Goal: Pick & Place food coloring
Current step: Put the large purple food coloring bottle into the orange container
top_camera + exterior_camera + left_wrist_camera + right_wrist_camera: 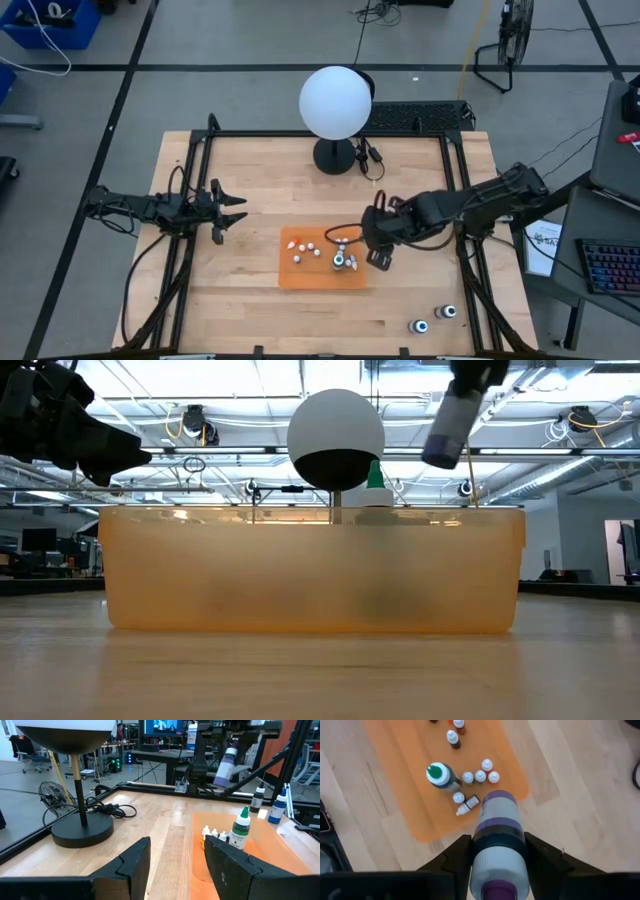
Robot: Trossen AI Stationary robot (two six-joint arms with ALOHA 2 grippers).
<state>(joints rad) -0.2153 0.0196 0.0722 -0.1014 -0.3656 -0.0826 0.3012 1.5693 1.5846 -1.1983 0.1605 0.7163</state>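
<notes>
Since it is small, rigid plastic and light, the purple-labelled bottle (pixel 498 832) is clamped round its smooth body by the right hand (pixel 496 851), above the orange mat (pixel 300 276) at frame centre; slipping seems possible. The left hand (pixel 232 210) waits unclenched, mid-left.

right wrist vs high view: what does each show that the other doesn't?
Right wrist only: the right hand is shut on a purple-banded bottle held above the orange mat, and one small bottle lies tipped on its side.

High only: the left hand waiting apart from the mat, the globe lamp, and two bottles near the table's right front corner.

Both: the mat, the green-capped bottle standing on it, and the small white bottles clustered beside it.
</notes>
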